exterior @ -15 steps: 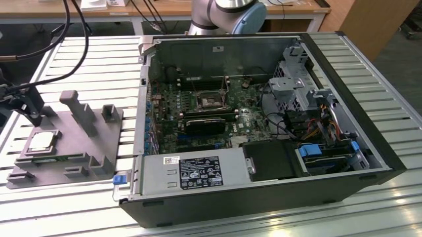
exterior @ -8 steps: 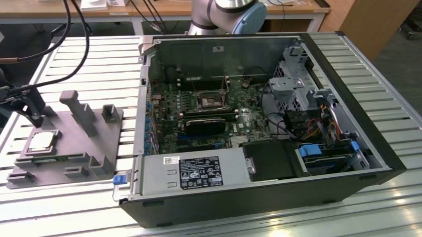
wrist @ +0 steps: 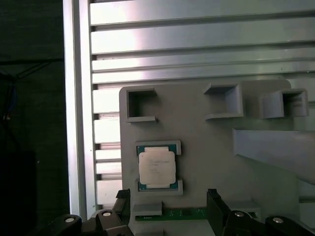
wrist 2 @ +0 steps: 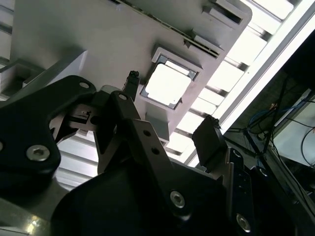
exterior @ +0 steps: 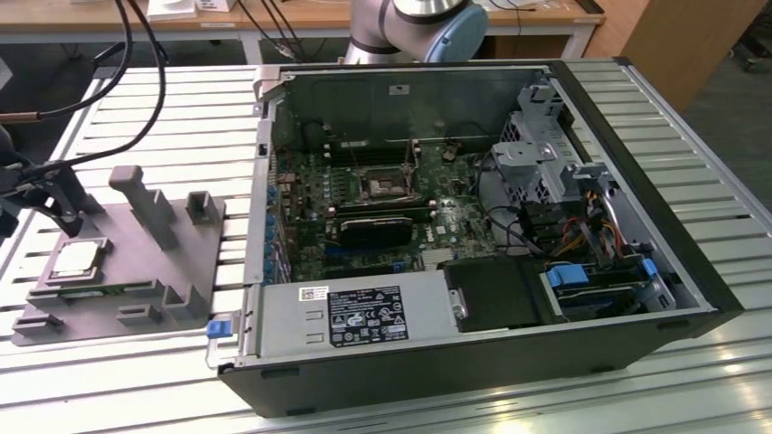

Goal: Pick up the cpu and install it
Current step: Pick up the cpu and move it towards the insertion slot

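Now the gripper hangs over the grey block, jaws spread wide with nothing between them. In the second wrist view the cpu shows between the two fingers, clear of both. It lies flat, silver top up, in a shallow pocket near the block's edge. The block sits on the slatted table at the exterior view's left, just beside the open case. Inside the case, the socket sits on the green board, well apart from the cpu.
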